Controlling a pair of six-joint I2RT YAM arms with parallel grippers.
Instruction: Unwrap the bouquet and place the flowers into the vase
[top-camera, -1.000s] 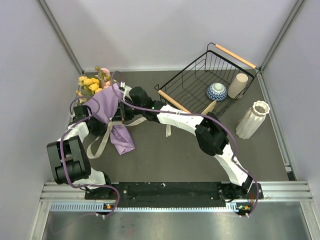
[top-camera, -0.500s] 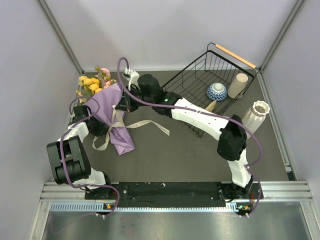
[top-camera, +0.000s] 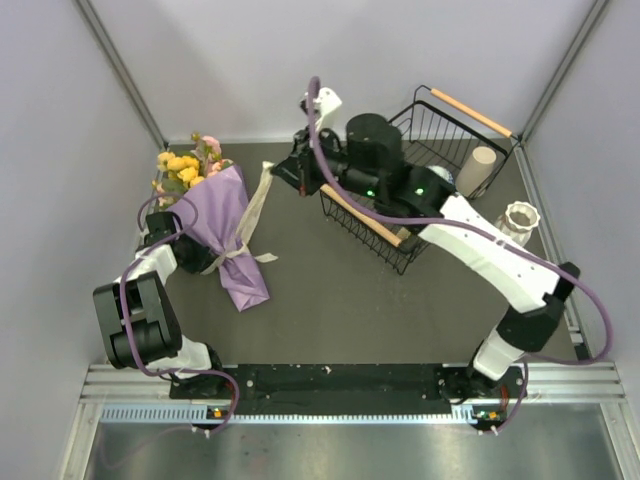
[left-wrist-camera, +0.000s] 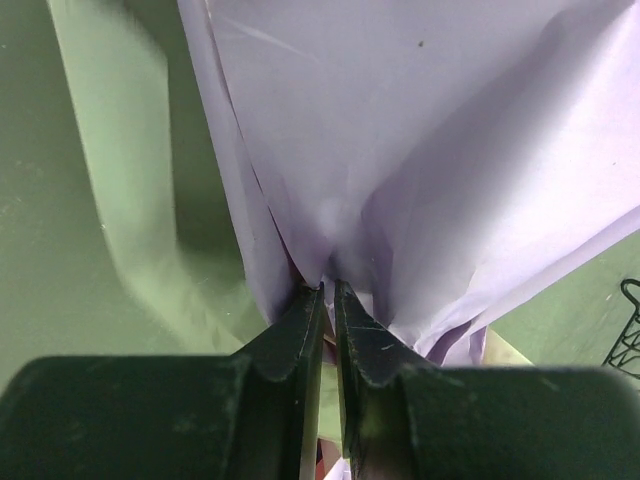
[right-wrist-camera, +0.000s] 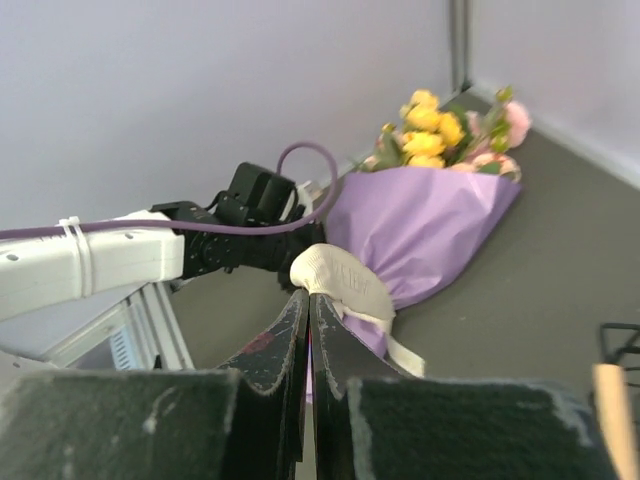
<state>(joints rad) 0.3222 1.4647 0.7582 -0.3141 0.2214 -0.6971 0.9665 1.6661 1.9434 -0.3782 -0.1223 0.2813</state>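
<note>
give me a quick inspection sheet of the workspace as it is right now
surface: dark grey mat, no spills seen
job's things: bouquet lying at left, paper on; ribbon tail drawn up to the right pincer; vase upright at right, no flowers in it
clutter: wire basket at back right; cup at its corner; bowl mostly hidden by the arm
grippers: left pincer shut on the bouquet's paper; right pincer shut on the ribbon
cables: purple cables along both arms
surroundings: pale walls; metal rail at near edge

Bouquet L, basket mid-R, vase far R.
</note>
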